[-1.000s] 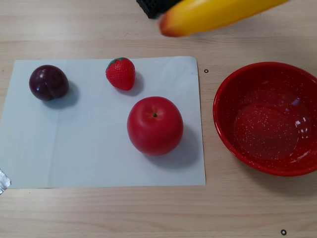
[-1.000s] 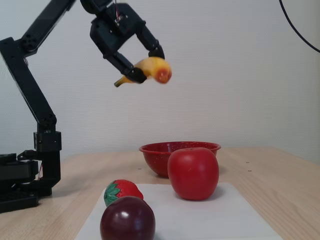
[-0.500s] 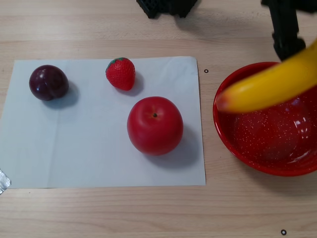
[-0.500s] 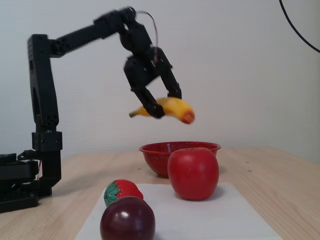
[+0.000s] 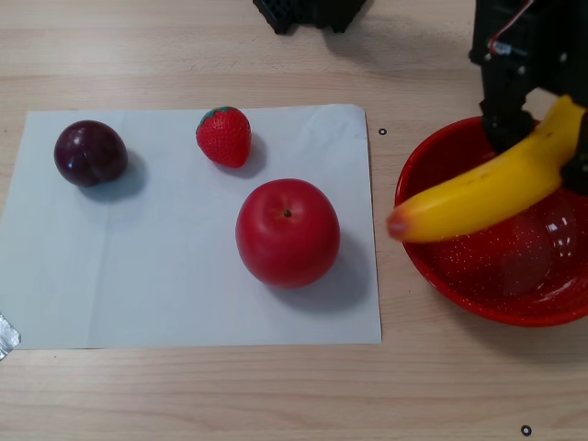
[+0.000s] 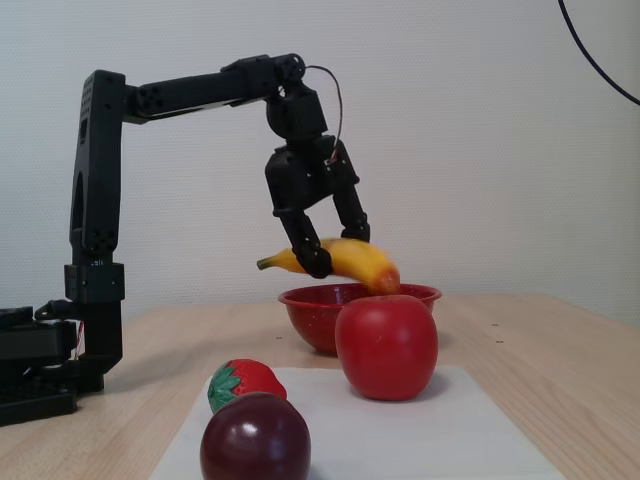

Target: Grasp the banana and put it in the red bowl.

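While the arm reached out over the table, the readings were as follows.

Gripper (image 6: 335,252): closed on the banana, one black finger (image 6: 308,253) on each side of the fruit's middle in the fixed view; in the other view the fingers entered from the top right edge and gripped the banana toward its stem half.
Banana (image 5: 487,191): held clear of the table, tilted with the orange-brown blunt end lowest; in the other view that end projected past the bowl's left rim while the rest lay over the bowl's interior. In the fixed view (image 6: 350,260) the blunt end hung just above the bowl's rim.
Red bowl (image 5: 432,266): stood on the bare wood at the right of the other view, just right of the paper; no fruit rested in it.
Arm (image 6: 190,92): stretched horizontally from its upright post at the left of the fixed view, wrist pointed down.
White paper (image 5: 138,294): flat on the table, left of the bowl.
Apple (image 5: 288,232): on the paper's right part, nearest the bowl.
Strawberry (image 5: 223,136): on the paper, beyond the apple, toward the far edge.
Plum (image 5: 89,152): on the paper's far left part, well apart from the apple.
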Available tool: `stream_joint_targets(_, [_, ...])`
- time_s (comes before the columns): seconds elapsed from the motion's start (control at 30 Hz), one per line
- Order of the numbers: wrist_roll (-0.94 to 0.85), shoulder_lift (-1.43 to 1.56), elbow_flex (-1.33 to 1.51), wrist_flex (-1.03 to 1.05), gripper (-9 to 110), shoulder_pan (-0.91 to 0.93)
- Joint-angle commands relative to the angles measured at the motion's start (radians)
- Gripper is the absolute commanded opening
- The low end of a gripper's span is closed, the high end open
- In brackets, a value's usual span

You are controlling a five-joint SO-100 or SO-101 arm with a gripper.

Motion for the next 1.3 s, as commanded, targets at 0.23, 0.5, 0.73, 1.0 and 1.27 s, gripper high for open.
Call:
stream_joint_targets(0.23, [0.012, 0.080, -0.077, 0.026, 28, -0.040])
stream_joint_targets(0.5, [-0.020, 0.158, -0.179, 0.170, 8, -0.049])
stream_joint_targets(0.73, [-0.020, 0.259, -0.184, 0.296, 0, -0.064])
stream_joint_targets(1.0, [-0.008, 0.431, -0.086, 0.337, 0, -0.112])
stream_joint_targets(1.27, [-0.031, 0.696, 0.178, 0.235, 0, -0.241])
